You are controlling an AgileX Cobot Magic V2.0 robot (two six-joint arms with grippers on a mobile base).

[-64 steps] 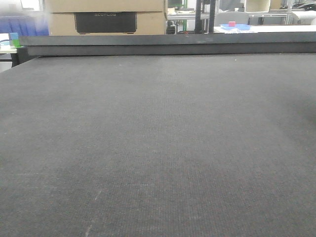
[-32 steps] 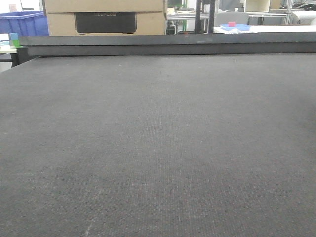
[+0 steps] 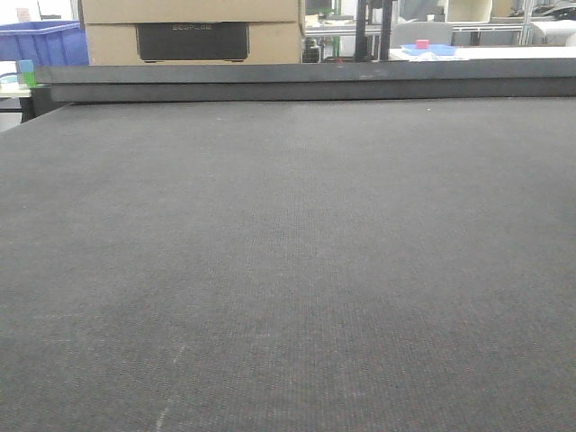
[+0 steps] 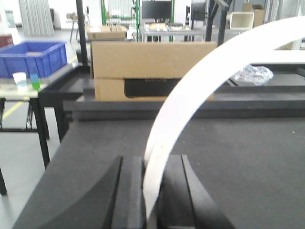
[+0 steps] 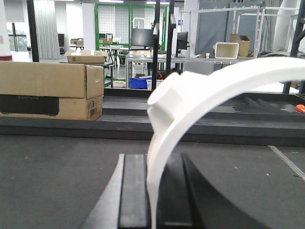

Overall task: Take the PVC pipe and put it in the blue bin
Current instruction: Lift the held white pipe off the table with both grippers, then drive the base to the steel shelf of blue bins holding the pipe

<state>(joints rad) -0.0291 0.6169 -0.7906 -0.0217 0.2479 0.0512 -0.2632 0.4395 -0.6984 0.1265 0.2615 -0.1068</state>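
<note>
Two grippers were each closed on a white curved strip, judged to be PVC pipe: the left gripper (image 4: 150, 162) on the left pipe (image 4: 190, 95), the right gripper (image 5: 153, 160) on the right pipe (image 5: 176, 105). The blue bin (image 3: 40, 45), blurred earlier, stood sharp beyond the far-left corner of the tabletop (image 3: 288, 270); depositing remained undone.

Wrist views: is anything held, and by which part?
Left end effector pinches a white curved plastic strip by its lower end; right end effector holds a similar white curved piece likewise.
</note>
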